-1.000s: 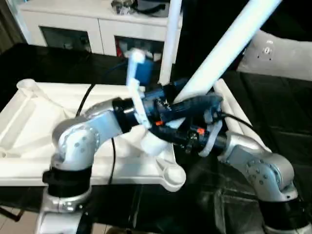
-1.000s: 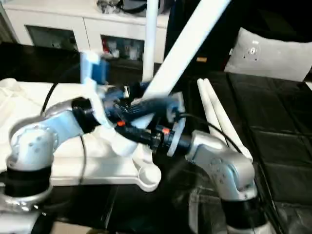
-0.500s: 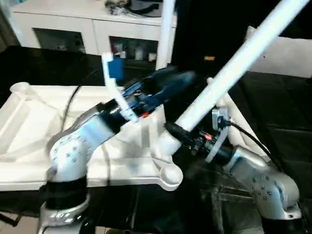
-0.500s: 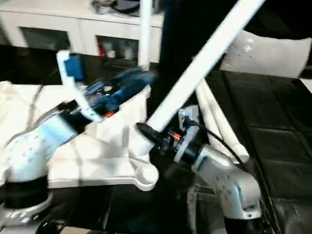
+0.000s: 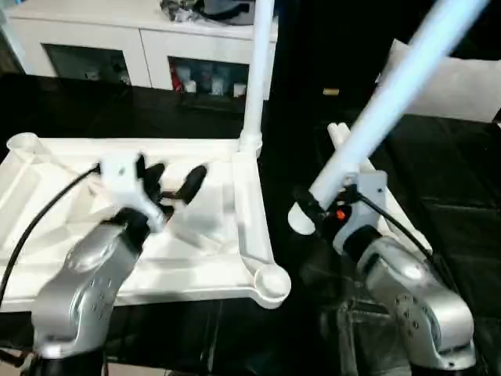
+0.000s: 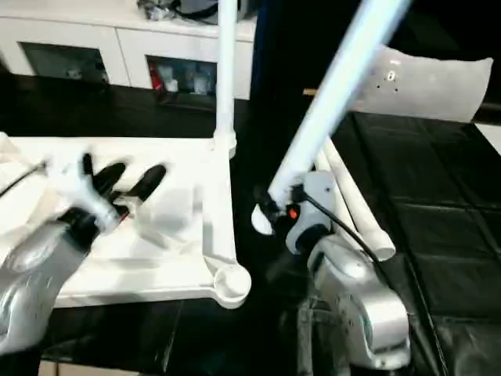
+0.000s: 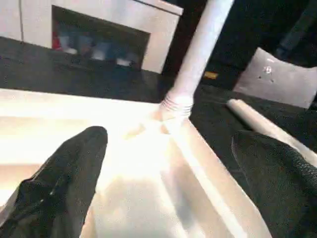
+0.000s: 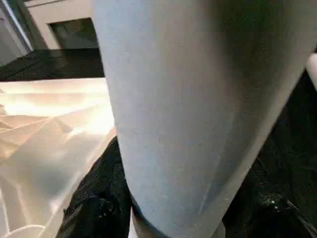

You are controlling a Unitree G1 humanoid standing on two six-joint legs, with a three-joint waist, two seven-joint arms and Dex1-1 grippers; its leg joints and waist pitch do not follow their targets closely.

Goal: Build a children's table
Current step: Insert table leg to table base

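Note:
The white table top (image 5: 246, 235) lies upside down, ribs up, with round sockets at its corners. One white leg (image 5: 257, 70) stands upright in the far right corner socket (image 7: 177, 105). My right gripper (image 5: 315, 205) is shut on the lower end of a second leg (image 5: 391, 94), which slants up to the right just off the top's right edge; that leg (image 8: 188, 99) sits between the black fingers (image 8: 94, 208). My left gripper (image 5: 174, 184) hovers open over the ribbed underside, holding nothing, its fingers (image 7: 64, 183) spread wide. The near right socket (image 5: 272, 282) stands unfilled.
Two more white legs (image 6: 352, 196) lie side by side on the black surface right of the top. A white cabinet with glass doors (image 5: 117, 39) stands at the back, and a grey-white pillow (image 5: 462, 86) lies at the back right.
My left gripper has let go of the slanted leg, opened and drawn back to the left over the top. The right gripper has carried the leg's lower end rightward, off the top's edge.

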